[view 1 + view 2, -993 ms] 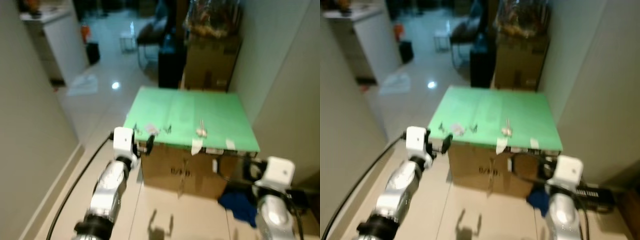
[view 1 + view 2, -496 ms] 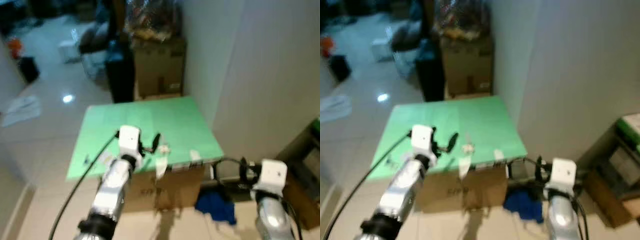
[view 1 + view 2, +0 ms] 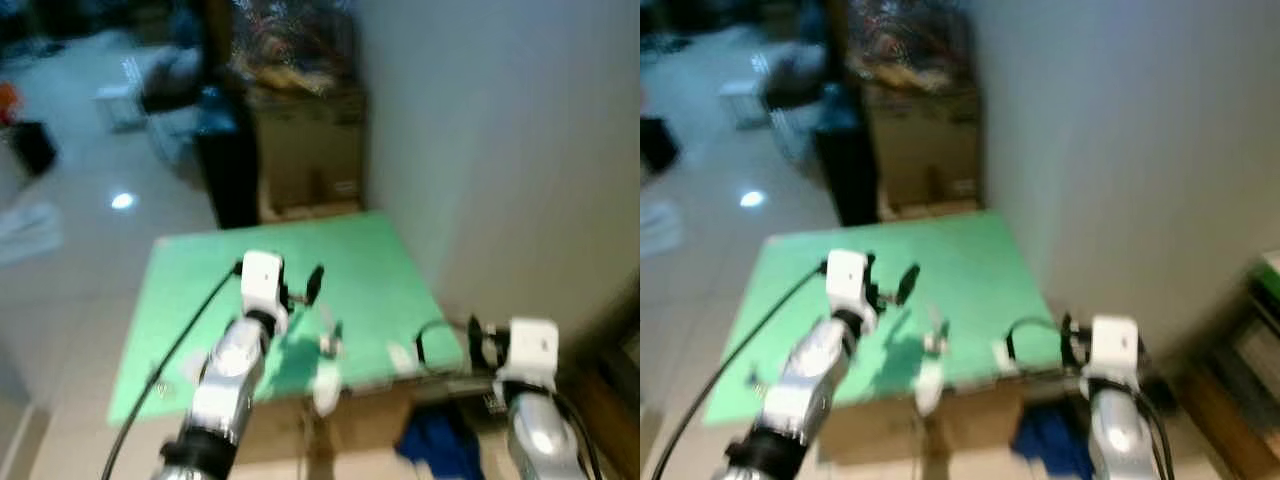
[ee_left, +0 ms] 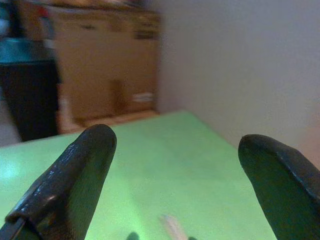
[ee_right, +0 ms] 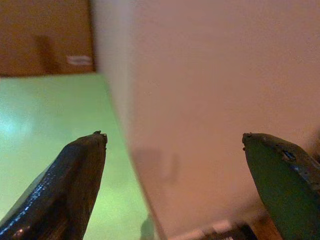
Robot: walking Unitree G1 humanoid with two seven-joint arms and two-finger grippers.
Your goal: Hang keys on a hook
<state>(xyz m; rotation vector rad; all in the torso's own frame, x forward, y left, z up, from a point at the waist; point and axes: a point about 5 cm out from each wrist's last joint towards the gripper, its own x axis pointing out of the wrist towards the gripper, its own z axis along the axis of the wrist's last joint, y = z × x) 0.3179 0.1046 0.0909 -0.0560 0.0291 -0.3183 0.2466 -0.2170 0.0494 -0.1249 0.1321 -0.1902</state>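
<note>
- over the green board your left gripper hovers, fingers spread, nothing held.
- the keys lie near the board's front edge.
- your right gripper faces the wall, fingers wide apart.

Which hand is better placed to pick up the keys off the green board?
Left, probably. The left hand hovers open over the board, near the keys. The right hand faces the wall.
</note>
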